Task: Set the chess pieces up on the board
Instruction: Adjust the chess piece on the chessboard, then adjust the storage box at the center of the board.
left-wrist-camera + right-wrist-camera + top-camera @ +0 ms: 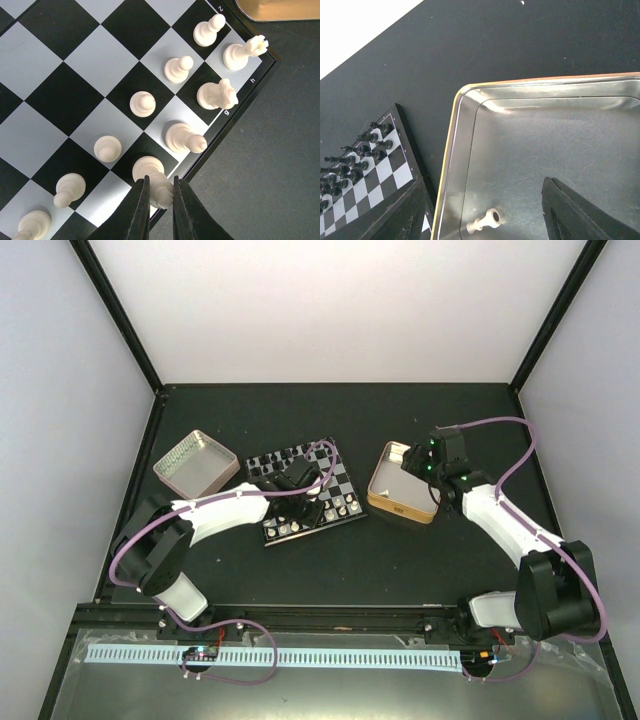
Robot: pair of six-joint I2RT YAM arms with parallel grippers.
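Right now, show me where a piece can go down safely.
Free: the middle squares of the board, between the white pieces and black pieces; the floor of the gold-rimmed tin, apart from one loose piece; the table toward the arm bases. Crowded: both end rows; the left gripper pinches an edge piece there.

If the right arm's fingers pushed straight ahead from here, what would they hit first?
Probably the floor of the gold-rimmed tin, close to the white piece lying in it; depth is unclear.
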